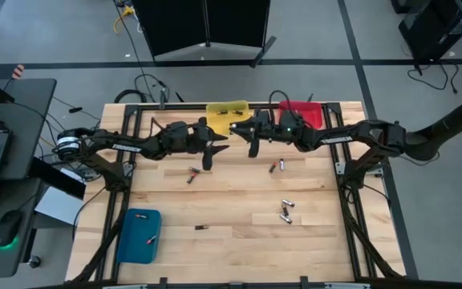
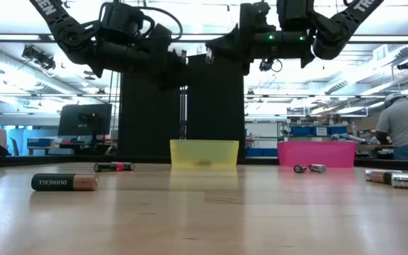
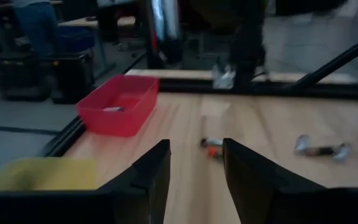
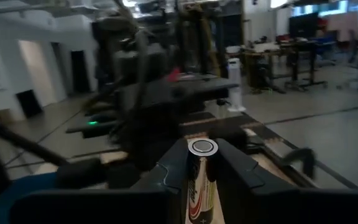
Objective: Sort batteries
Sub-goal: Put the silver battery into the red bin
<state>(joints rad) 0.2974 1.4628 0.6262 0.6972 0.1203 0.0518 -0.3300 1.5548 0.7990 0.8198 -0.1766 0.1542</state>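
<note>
My right gripper [image 4: 202,155] is shut on a black and gold battery [image 4: 199,186]; it hangs above the table in front of the yellow bin [image 1: 227,111]. Facing it, my left gripper [image 3: 196,165] stands open with nothing between its fingers, also above the table [image 1: 209,152]. Loose batteries lie on their sides on the wood: two [image 1: 192,173] near the left gripper, two [image 1: 277,165] near the right gripper, a few [image 1: 285,210] at mid right, one [image 1: 203,228] near the front. A red bin [image 1: 299,112] stands beside the yellow one. My right gripper pinches the battery by its long sides [image 4: 194,177] between the two fingers. The battery stands across the fingers, its silver end [image 4: 202,147] pointing up. The fingers reach in about level from the table's right, and the battery is lifted clear of the table.
A blue bin [image 1: 139,234] with two batteries [image 1: 149,239] in it sits at the near left corner. The red bin holds a small cell [image 3: 114,109]. Black frame rails run along the table's sides. A person [image 2: 406,127] stands in the room beyond.
</note>
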